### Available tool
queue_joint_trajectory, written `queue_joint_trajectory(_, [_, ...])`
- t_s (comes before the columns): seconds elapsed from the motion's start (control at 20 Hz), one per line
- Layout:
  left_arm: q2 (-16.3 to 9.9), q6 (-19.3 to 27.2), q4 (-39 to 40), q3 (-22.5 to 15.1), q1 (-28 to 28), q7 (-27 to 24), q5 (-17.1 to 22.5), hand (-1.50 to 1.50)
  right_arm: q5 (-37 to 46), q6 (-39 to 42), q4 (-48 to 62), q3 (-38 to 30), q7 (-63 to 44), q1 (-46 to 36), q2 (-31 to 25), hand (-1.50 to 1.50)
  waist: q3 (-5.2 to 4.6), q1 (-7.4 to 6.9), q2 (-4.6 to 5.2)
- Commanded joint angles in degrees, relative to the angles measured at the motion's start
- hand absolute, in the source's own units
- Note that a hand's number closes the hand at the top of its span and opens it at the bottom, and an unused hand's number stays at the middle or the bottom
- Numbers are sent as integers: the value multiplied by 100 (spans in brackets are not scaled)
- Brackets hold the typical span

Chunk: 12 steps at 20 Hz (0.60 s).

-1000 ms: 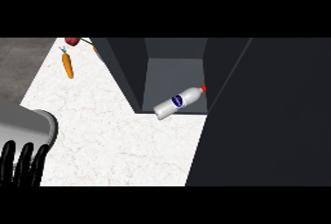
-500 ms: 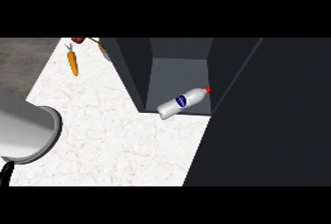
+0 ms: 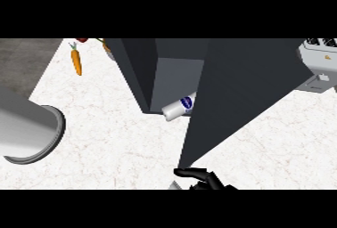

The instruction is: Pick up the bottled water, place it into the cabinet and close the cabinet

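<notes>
Bottled water (image 3: 179,107) lying on its side inside the cabinet (image 3: 172,67), base poking out at the opening, so placing looks done. Closing step in hand: dark cabinet door (image 3: 244,89) standing partly swung across the opening. Right robot hand (image 3: 205,179) at the door's lower edge, fingers curled, holding nothing visible; contact with the door unclear. Left robot hand out of view. Carrot (image 3: 76,61) on tabletop (image 3: 118,147), well apart. Next move likely: push door shut without catching the bottle.

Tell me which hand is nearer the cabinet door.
Right. The right hand is at the cabinet door's near corner; the left hand is out of view.
</notes>
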<state>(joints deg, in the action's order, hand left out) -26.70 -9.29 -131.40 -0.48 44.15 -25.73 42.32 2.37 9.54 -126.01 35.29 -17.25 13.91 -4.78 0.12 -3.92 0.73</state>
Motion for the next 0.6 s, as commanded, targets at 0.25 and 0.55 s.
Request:
queue_joint_trajectory(0.25, [-98, -895, -14, 906, 791, -139, 774, -150, -1246, -1338, 913, -117, -812, -2488, 466, 150, -17, 47, -72])
queue_joint_trajectory(0.55, [-128, -1064, 122, 1365, 672, -85, 1152, -150, -2279, -1453, 2023, -1059, -540, -3760, 469, 150, -10, 154, -44])
